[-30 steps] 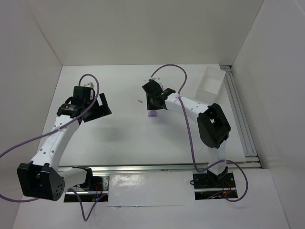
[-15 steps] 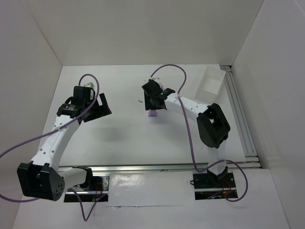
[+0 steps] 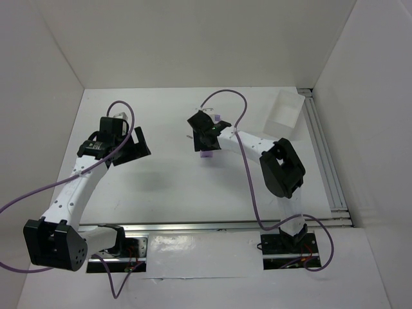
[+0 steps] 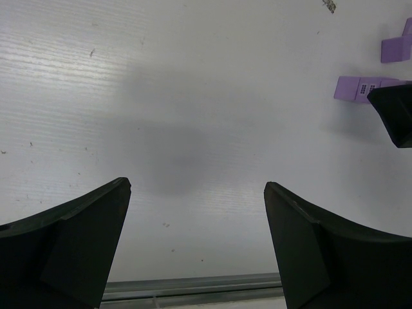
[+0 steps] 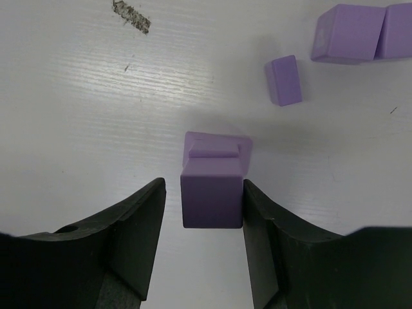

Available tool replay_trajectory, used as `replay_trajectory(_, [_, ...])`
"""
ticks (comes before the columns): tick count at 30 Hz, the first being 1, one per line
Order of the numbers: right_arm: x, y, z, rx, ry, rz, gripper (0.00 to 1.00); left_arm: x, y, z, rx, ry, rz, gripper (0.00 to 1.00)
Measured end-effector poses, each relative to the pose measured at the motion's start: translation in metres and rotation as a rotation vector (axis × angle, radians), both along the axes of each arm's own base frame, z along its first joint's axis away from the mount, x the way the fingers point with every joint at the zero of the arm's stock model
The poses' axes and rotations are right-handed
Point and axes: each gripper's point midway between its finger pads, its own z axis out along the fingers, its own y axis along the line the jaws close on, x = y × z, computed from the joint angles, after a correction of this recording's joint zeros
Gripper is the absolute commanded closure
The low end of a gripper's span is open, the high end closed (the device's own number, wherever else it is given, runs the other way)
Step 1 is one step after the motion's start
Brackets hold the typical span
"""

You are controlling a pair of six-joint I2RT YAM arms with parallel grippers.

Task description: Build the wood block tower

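The tower (image 5: 212,193) is a short column of lilac cubes on a wider lilac base, and it stands between the fingers of my right gripper (image 5: 203,182). The jaws are open around its top cube: the right finger is at the cube's side and a small gap shows on the left. In the top view the right gripper (image 3: 205,132) hangs over the tower (image 3: 206,153). Loose lilac blocks lie beyond it: a small one (image 5: 283,80) and a pair (image 5: 347,32). My left gripper (image 3: 132,145) is open and empty over bare table (image 4: 196,187), far left of the tower.
A shallow white tray (image 3: 283,109) stands at the back right. Metal rails (image 3: 322,148) run along the right edge. The left wrist view shows the tower, loose lilac blocks (image 4: 360,87) and a black fingertip (image 4: 396,116) of the right gripper at its right edge.
The right arm and its gripper have shifted slightly left over the tower. The left arm has not moved.
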Motion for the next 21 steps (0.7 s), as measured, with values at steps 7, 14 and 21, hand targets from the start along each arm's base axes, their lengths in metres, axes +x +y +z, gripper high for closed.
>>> replay_trajectory(7, [0.0023,-0.0007,0.0025,-0.002,-0.012,-0.018,0.47,0.0000,-0.0001,0.0000,-0.001,0.000,0.000,0.02])
replay_trajectory(14, [0.0039,-0.0010,0.0035,0.000,-0.015,-0.035,0.51,-0.0005,-0.0002,-0.0009,-0.001,0.002,-0.001,0.02])
replay_trajectory(21, [0.0042,-0.0017,0.0008,-0.006,-0.011,-0.041,0.38,-0.0026,-0.0006,-0.0048,-0.003,0.013,-0.004,0.02])
